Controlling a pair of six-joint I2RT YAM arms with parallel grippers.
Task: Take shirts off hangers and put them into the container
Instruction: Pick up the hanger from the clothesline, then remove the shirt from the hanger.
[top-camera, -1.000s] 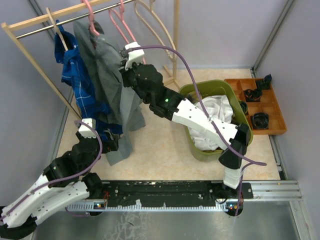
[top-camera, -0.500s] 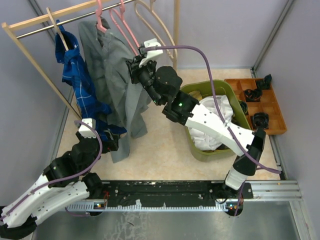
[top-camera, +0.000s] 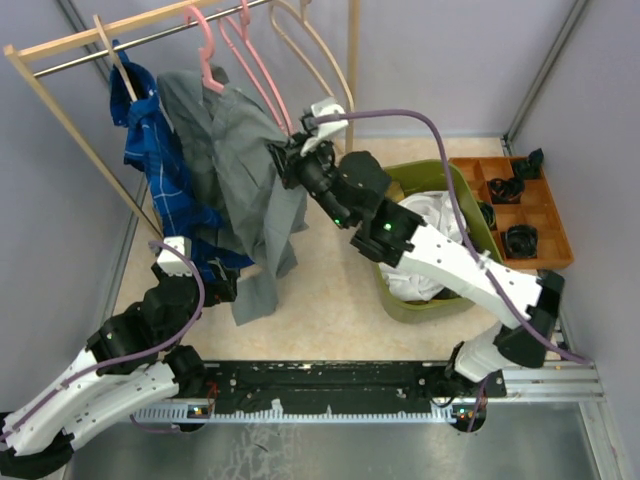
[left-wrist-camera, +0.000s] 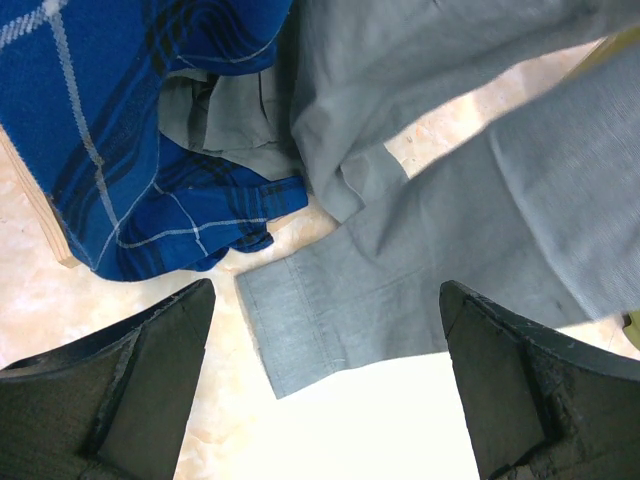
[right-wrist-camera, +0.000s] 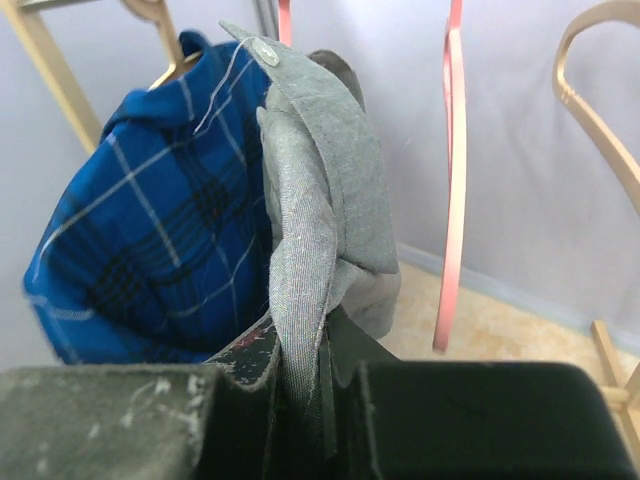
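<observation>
The grey shirt (top-camera: 235, 180) hangs from a pink hanger (top-camera: 203, 45) on the rail, stretched toward the right. My right gripper (top-camera: 283, 160) is shut on the grey shirt's edge (right-wrist-camera: 300, 290). Left of the grey one, the blue checked shirt (top-camera: 160, 170) hangs on a pale wood hanger (top-camera: 115, 60). My left gripper (top-camera: 215, 285) is open low down, its fingers (left-wrist-camera: 150, 370) spread either side of a grey sleeve cuff (left-wrist-camera: 290, 320) without touching it. The olive-green container (top-camera: 480, 250) holds a white shirt (top-camera: 435, 225).
Bare pink (top-camera: 250, 50) and pale wood hangers (top-camera: 310, 50) hang further right on the wooden rack (top-camera: 60, 110). An orange compartment tray (top-camera: 550, 215) with dark items sits right of the container. Grey walls enclose the floor.
My right gripper has moved right toward the container, dragging the grey shirt with it; the shirt's pink hanger slid right along the rail. The left arm stayed still.
</observation>
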